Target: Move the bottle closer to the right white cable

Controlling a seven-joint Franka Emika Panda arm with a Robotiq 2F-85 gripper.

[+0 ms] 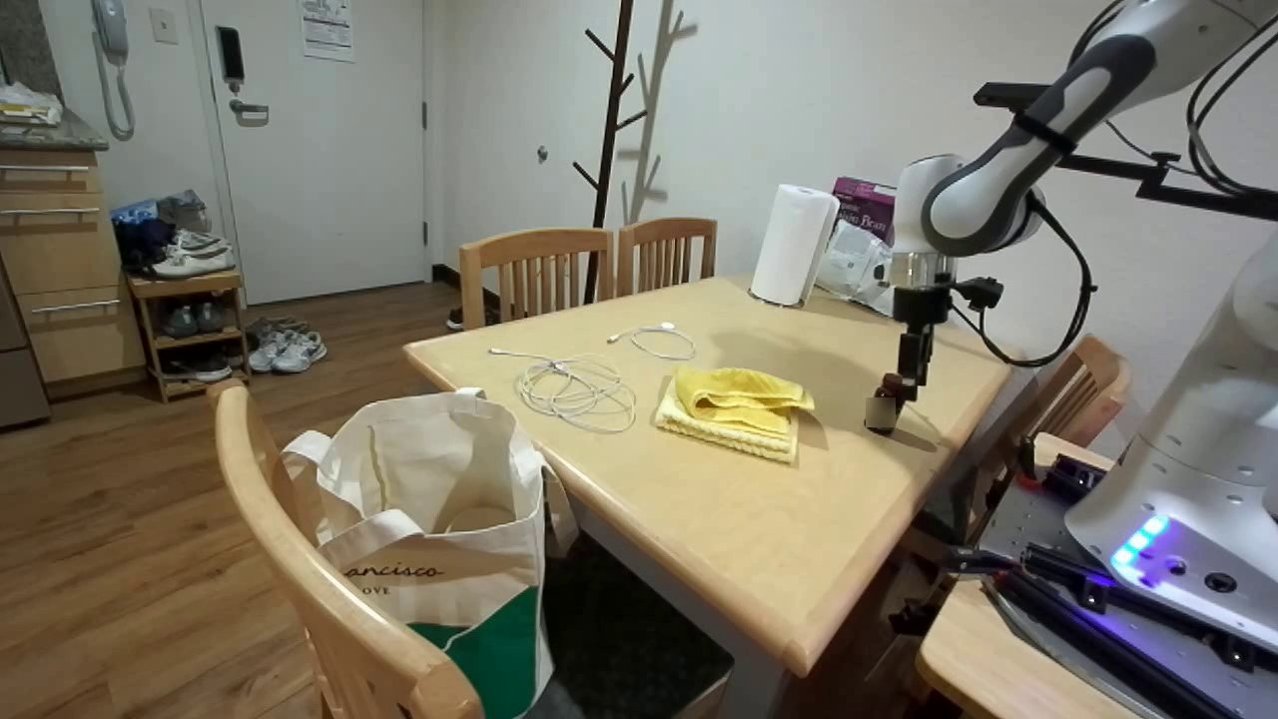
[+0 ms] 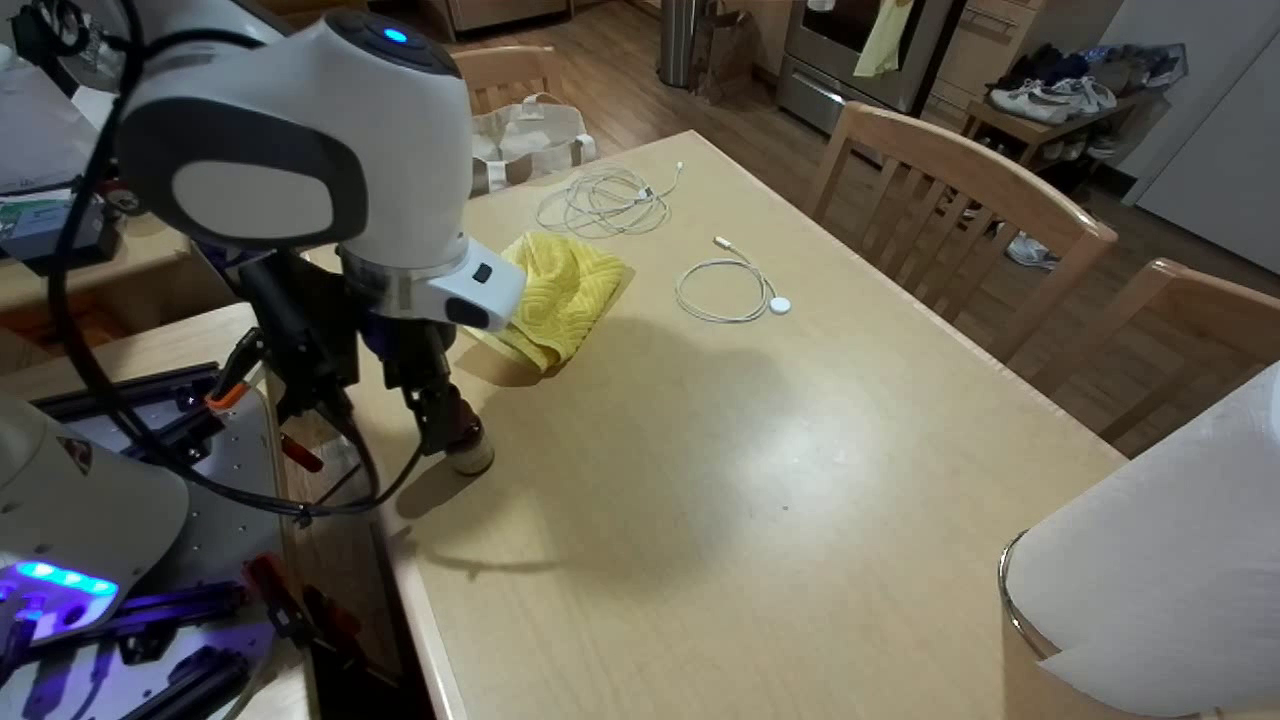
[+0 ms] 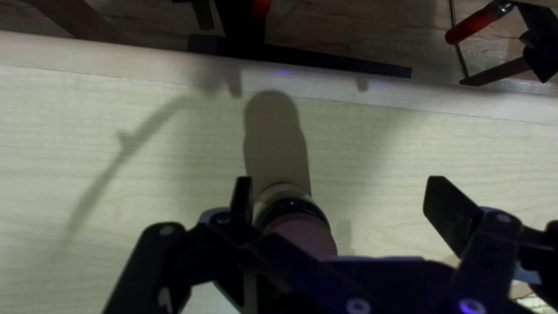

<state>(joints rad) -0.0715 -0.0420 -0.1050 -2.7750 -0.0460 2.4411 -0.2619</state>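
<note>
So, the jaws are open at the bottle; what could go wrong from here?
Closing may shove or tip the bottle: the wrist view shows it much nearer one side of the open jaws.
A shove could matter, since it stands close to the table edge.
Carried low, it might brush the yellow cloth, which lies near the likely path to the right white cable.

Wooden table (image 1: 719, 529) | bottle (image 1: 881, 411), upright | yellow cloth (image 1: 739, 399) | two white cables (image 1: 571, 375) | paper-towel roll (image 1: 796, 245) | pale bag (image 1: 852, 262), apparently
</note>
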